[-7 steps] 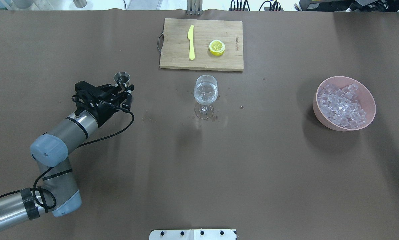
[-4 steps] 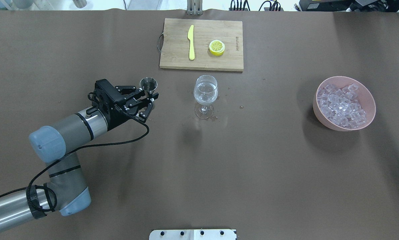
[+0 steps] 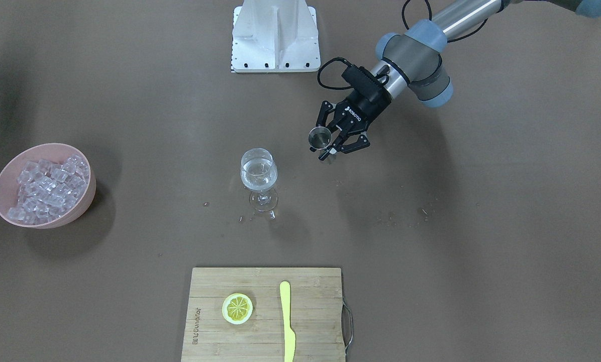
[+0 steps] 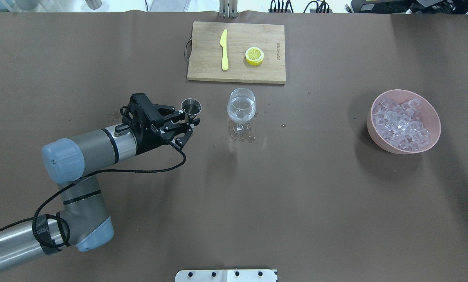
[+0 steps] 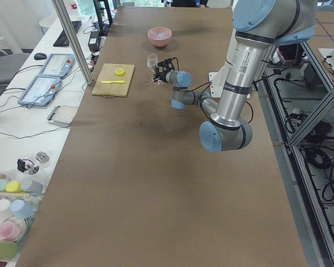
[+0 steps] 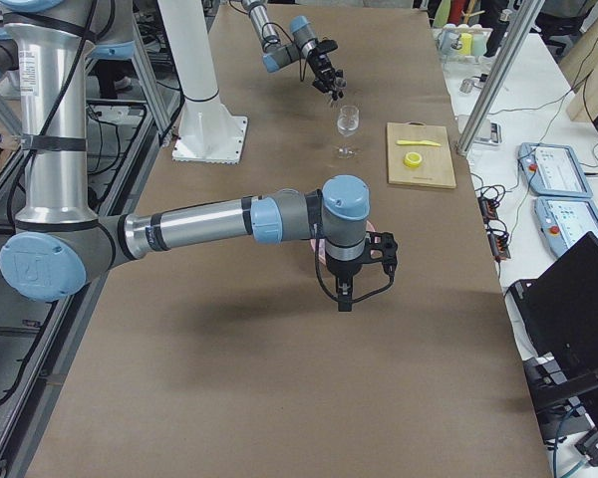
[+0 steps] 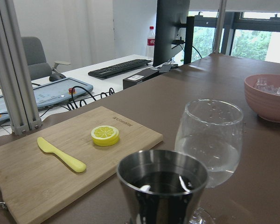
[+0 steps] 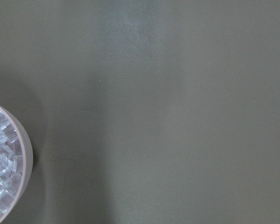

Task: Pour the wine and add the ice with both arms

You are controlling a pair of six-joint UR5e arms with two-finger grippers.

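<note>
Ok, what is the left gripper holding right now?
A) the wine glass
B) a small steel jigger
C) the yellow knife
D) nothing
B: the left gripper is shut on the steel jigger, held upright beside the wine glass and apart from it.

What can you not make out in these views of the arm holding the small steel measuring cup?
Exterior right view: the right black two-finger gripper shows only here; open or shut unclear.
Left wrist view: the bottom edge cuts the base off the small steel measuring cup.
Right wrist view: the left edge cuts off most of the pink bowl of clear ice cubes.
Exterior left view: the clear stemmed glass is too small.
</note>
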